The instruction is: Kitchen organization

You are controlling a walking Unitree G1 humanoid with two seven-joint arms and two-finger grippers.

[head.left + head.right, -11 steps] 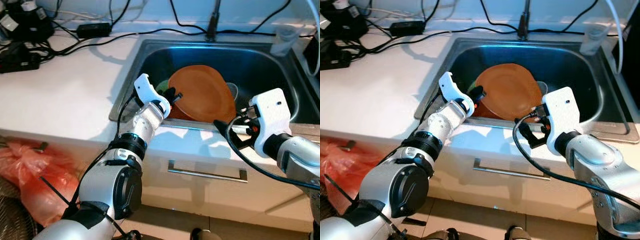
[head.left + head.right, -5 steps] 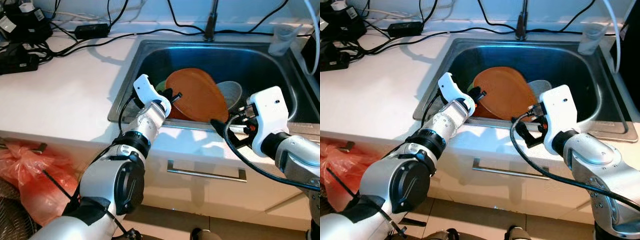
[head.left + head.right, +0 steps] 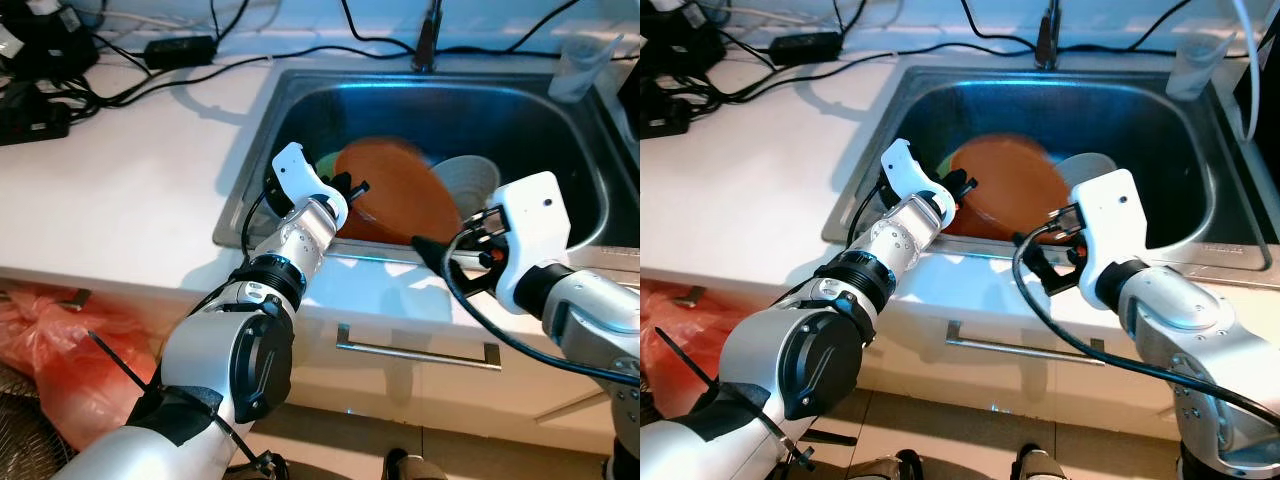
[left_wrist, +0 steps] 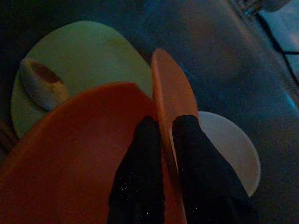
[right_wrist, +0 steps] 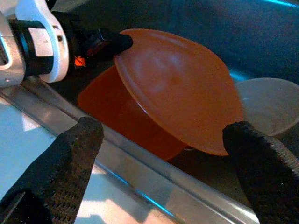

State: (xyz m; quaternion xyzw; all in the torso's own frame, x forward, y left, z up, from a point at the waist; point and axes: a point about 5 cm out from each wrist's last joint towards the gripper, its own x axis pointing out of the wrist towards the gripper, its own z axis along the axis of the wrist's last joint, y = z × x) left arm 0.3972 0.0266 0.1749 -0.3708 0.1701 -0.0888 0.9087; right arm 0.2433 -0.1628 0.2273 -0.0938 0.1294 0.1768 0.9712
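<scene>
Desk [image 3: 130, 190] and sink [image 3: 520, 120] sit slightly differently in the head views than 1 s ago: the camera has moved, not the objects. Orange plate [image 3: 400, 190] is more upright than before, and more of the white bowl [image 3: 468, 182] now shows past its right edge. The plate stands tilted on edge over a second orange dish [image 5: 121, 116], face up and toward the robot, long axis running left-right across the sink. A green plate [image 4: 88, 60] lies behind it. Left gripper [image 4: 163, 135] has its fingers clamped on the plate's left rim. Right gripper [image 5: 163, 144] hovers at the sink's front edge, fingers wide apart, touching nothing.
</scene>
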